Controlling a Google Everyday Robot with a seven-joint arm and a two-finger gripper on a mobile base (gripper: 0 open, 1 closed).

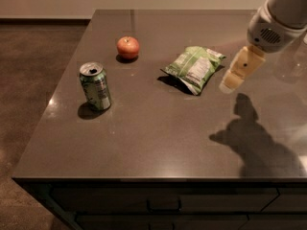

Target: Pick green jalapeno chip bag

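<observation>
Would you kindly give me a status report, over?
Gripper above the table, beside the green jalapeno chip bag, not touching it. Bag lying flat. Apple and soda can off to its other side.

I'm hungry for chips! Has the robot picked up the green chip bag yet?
Not yet. Done so far: the pincer is close, hanging above the table beside the green jalapeno chip bag, on the side away from the apple. In hand: nothing; the bag lies on the table, apart from the pincer. Left: reach the bag, grip it and lift it.
</observation>
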